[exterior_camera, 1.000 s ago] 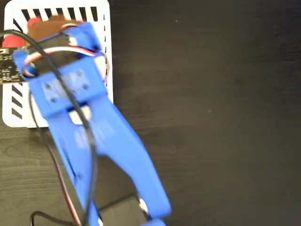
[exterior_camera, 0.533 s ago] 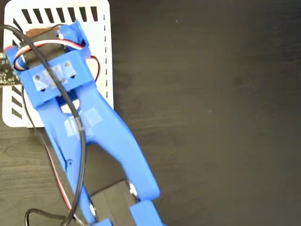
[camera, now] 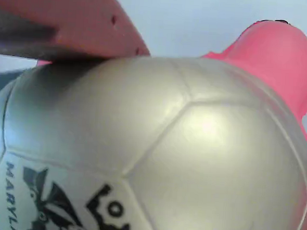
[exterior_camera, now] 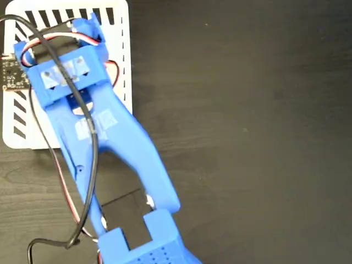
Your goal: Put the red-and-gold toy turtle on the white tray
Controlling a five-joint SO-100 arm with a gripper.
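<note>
In the wrist view the turtle (camera: pixel 182 148) fills the frame, its shiny shell right under the camera and a finger (camera: pixel 65 21) touching the shell's top left. Whether the claw grips it I cannot tell. Beyond, in the fixed view, the blue arm (exterior_camera: pixel 110 148) reaches over the white tray (exterior_camera: pixel 122 49) at the table's (exterior_camera: pixel 247 137) top left corner, hiding the turtle.

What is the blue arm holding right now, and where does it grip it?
It seems to hold the turtle: a finger lies against the top of its shell, over the tray. The other finger is hidden, so the grip cannot be confirmed.
</note>
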